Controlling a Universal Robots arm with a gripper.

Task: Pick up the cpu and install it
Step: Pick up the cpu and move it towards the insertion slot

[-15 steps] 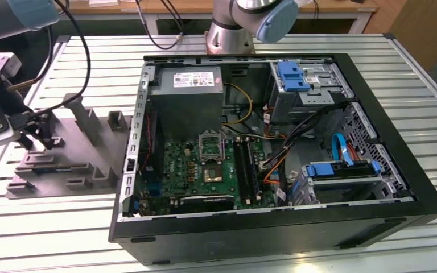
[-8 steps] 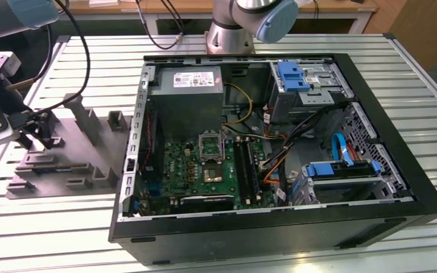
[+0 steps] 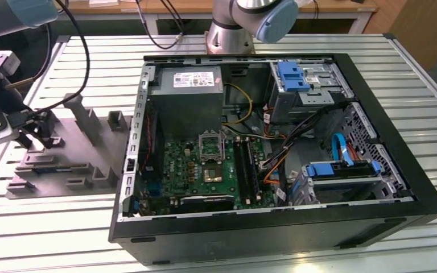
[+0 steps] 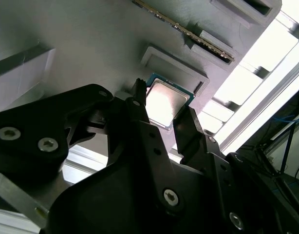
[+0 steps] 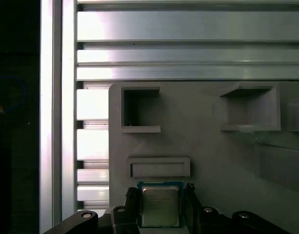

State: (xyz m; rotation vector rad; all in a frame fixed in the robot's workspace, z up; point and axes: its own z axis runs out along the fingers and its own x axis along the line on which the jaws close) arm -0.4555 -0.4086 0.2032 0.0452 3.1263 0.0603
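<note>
**Hand (image 5: 160,197) astride the cpu (image 5: 160,208) over the grey tray (image 5: 213,161)**

In both wrist views the cpu is beside a shallow recess of the tray, silvery top upward, with the black hand set astride it; whether the hand clamps the chip or stands just clear I cannot tell; the tray rests on the slatted table (image 3: 52,233), on the exterior view's left of the open computer case (image 3: 400,170).

Slatted alu tabletop (image 3: 416,96) under the claw (image 3: 40,139), bright glare on slats. Well away from claw: wooden desk (image 3: 192,8) w/ white legs, dark underneath. Wood panel (image 3: 431,28) far off, past tabletop's corner.
</note>
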